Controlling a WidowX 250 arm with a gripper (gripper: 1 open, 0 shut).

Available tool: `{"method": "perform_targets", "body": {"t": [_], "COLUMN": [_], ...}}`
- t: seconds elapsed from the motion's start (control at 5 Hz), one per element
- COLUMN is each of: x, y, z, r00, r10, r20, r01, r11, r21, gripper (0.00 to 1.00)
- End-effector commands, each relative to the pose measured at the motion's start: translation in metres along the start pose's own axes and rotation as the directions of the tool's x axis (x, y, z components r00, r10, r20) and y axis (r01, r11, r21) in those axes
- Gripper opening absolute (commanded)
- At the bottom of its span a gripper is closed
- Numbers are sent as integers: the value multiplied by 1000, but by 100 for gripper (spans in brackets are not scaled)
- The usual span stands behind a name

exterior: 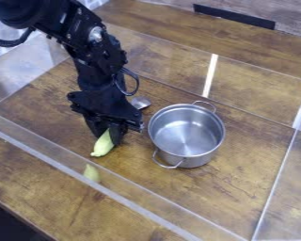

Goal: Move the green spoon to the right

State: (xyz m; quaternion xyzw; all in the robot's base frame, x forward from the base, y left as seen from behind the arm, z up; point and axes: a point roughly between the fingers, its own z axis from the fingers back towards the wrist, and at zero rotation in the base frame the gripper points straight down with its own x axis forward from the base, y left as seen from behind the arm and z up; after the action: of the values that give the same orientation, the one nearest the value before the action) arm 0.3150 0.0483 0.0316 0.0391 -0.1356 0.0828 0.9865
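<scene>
The tool (105, 130) was down over the green spoon (104, 142), which lay on the bench (65, 174) left of the pot (187, 135). It seemed clamped on the handle, though the arm hid much; the next move called for a careful carry rightward.
</scene>
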Motion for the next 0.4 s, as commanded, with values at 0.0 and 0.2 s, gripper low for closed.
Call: {"method": "perform_targets", "body": {"t": [0.0,0.2], "x": [3,1], "y": [34,46], "z": [-1,-3], "r00": [999,999], "r10": [45,46], "r20": [11,2], "r01": [-46,-46], "r11": [999,999], "r21": [21,25], "gripper": [0,0]}}
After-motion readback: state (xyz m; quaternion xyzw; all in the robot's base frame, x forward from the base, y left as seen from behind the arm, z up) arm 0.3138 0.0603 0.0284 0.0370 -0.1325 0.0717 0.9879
